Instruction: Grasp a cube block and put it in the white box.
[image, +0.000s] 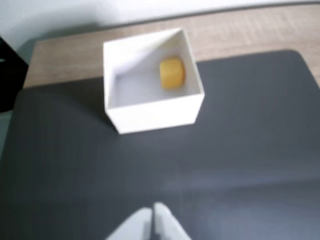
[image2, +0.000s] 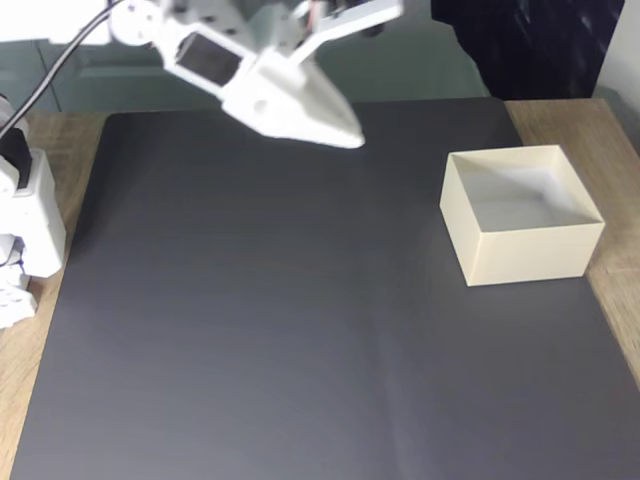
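Dark grey mat (image2: 250, 330) covers most of the wooden table (image2: 620, 130), bare and open across its middle. At its right edge in the fixed view stands the white box (image2: 525, 250). The wrist view looks inside: the cube block (image: 172, 73) lies there, toward the far right corner. The gripper (image2: 345, 135) hangs above the mat's far side, left of the box, fingers closed together, empty.

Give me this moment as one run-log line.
cube block: inside white box, by its right wall in wrist view | claw: shut, empty, above dark mat, left of box in fixed view | placement: done
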